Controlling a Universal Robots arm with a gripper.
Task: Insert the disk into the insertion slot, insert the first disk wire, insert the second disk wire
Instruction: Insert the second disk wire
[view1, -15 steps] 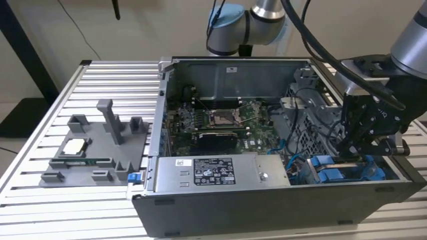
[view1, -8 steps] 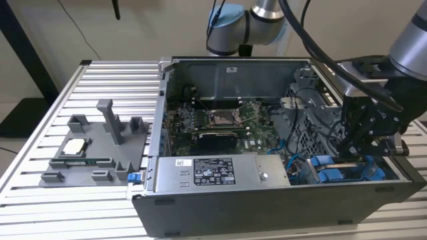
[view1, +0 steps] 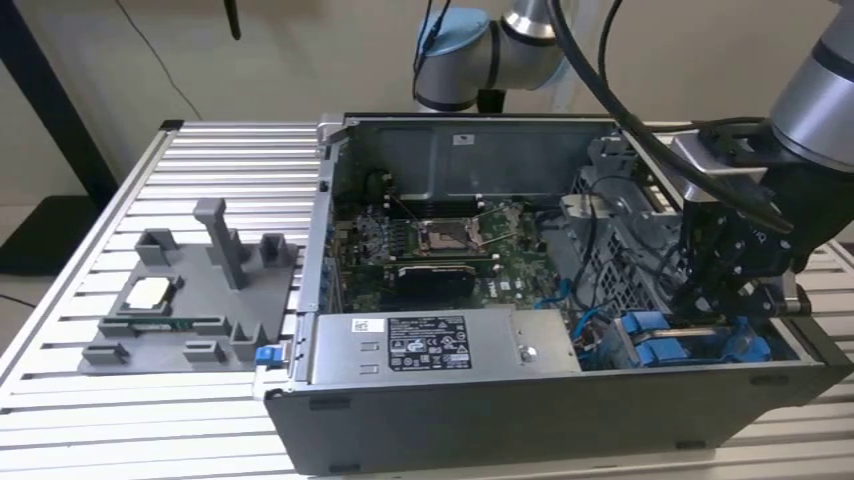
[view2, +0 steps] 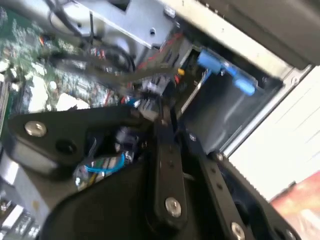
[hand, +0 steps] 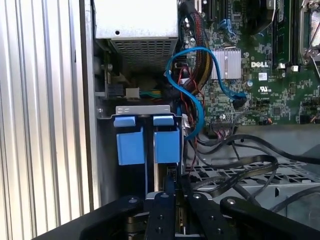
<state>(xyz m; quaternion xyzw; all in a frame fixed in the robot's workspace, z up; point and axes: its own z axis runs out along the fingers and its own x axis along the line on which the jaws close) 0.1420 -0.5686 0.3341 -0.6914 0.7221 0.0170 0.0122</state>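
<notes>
The disk shows as two bright blue carrier tabs (hand: 147, 142) under the grey metal rim of the insertion slot (hand: 145, 109), at the case's front corner on the exterior view's right (view1: 647, 335). My gripper (hand: 169, 192) hangs straight over that corner (view1: 701, 305), just off the tabs. Its fingers (view2: 162, 117) are nearly closed, and I see something thin between them. A blue flat cable (hand: 187, 65) loops from beside the slot to the motherboard. Black wires (hand: 240, 167) lie over the perforated metal next to the gripper.
A labelled grey power-supply box (view1: 414, 345) fills the case's front. The motherboard (view1: 427, 240) with its silver socket lies behind it. On the slatted table (view1: 80, 420), at the exterior view's left, stands a grey fixture (view1: 187, 300) with small parts.
</notes>
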